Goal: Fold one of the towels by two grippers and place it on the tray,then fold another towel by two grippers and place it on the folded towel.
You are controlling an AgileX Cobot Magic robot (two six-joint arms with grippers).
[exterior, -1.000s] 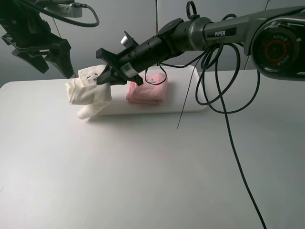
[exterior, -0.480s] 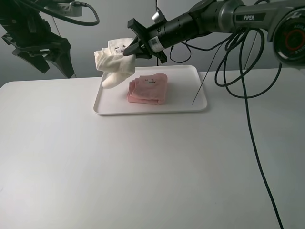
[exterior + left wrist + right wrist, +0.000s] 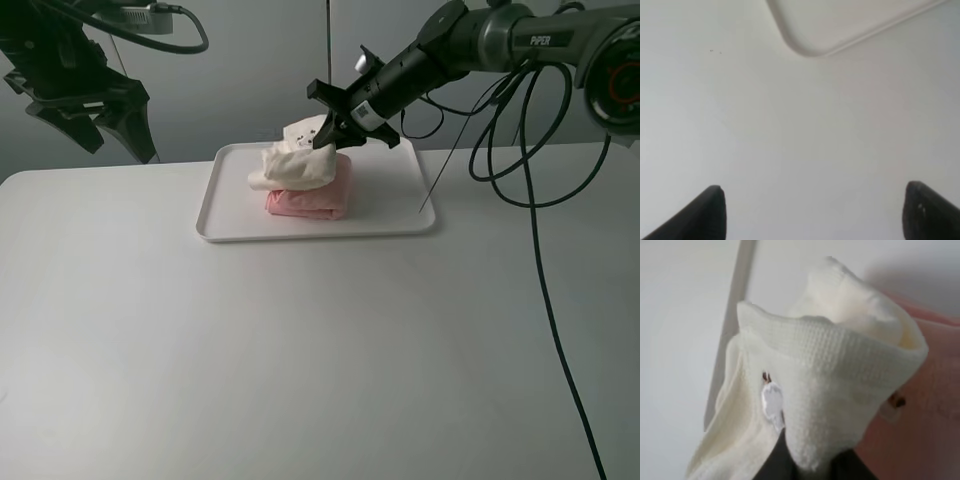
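The white tray lies at the back of the table, holding the folded pale pink towel. The bunched cream towel rests on top of the pink one, and my right gripper is shut on its upper fold from the right. In the right wrist view the cream towel fills the frame, its small label facing the camera. The pink towel lies beneath it and the tray rim runs alongside. My left gripper hangs raised at the far left, open and holding nothing. Its fingertips stand wide apart over bare table.
A corner of the tray shows in the left wrist view. Black cables hang from the right arm and trail over the table's right side. A thin dark rod slants down to the tray's right rim.
My right gripper carried the cream towel from the tray's left end up and rightward, then lowered it onto the pink towel. The left arm has stayed still.
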